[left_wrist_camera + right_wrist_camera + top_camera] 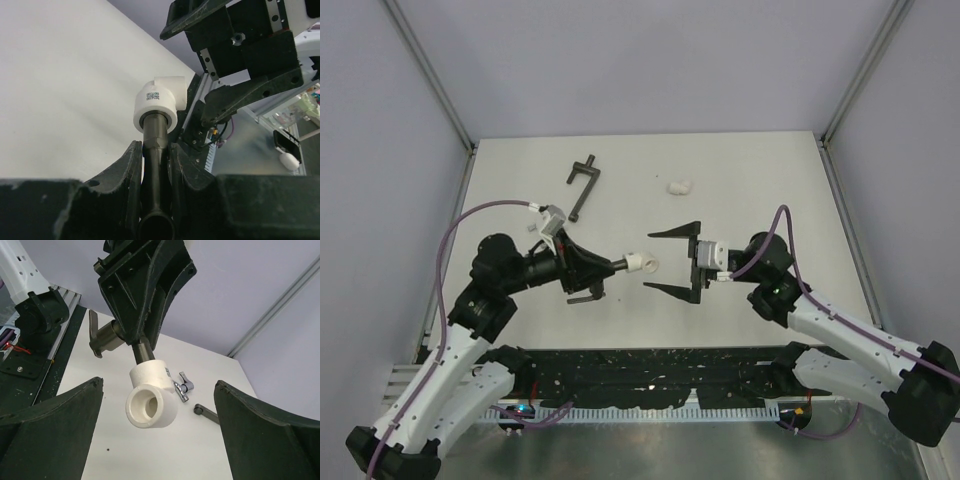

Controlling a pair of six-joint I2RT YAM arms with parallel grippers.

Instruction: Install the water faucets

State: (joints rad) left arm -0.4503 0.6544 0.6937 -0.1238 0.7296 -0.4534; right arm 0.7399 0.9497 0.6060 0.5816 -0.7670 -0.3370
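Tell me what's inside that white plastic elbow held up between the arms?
A dull dark grey-bronze metal faucet enters one opening of the white plastic elbow; how deep is hidden. The other opening looks empty.

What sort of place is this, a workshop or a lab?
Probably a robotics test lab: a white table boxed in by plain panels, two robot arms bolted at its edge, a white pipe elbow lying loose.

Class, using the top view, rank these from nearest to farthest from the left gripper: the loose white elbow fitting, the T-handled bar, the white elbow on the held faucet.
1. White elbow on the held faucet, just beyond the left gripper tips.
2. T-handled bar, back left on the table.
3. Loose white elbow fitting, back right.
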